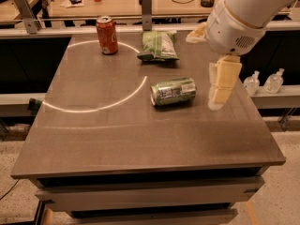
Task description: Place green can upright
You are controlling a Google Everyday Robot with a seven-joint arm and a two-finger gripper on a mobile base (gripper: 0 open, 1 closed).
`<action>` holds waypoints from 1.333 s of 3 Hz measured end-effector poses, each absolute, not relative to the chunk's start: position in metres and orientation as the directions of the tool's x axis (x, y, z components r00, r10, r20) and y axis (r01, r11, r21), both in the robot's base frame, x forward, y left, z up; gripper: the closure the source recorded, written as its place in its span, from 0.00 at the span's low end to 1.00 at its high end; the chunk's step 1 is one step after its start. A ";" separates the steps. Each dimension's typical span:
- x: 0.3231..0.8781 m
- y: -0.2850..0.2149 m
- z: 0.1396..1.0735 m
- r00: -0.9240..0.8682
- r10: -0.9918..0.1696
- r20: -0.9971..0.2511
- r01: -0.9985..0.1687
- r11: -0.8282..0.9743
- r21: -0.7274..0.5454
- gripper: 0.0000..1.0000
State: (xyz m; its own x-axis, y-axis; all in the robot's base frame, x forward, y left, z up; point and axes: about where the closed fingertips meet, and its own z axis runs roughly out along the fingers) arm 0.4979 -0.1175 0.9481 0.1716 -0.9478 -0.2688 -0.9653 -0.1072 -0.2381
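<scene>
The green can lies on its side near the middle of the brown table, its silver top facing left. My gripper hangs from the white arm, pointing down over the table just to the right of the can, apart from it and holding nothing.
A red-orange soda can stands upright at the back left. A flat green snack bag lies at the back centre. A white arc is marked on the table. Two small clear bottles stand on a ledge past the right edge.
</scene>
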 end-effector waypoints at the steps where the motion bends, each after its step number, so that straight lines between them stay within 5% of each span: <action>1: 0.512 -0.098 0.938 0.212 -0.941 -0.266 -0.958 -0.146 -0.247 0.00; 4: 0.542 -0.069 0.895 0.243 -0.946 -0.217 -0.959 -0.200 -0.202 0.00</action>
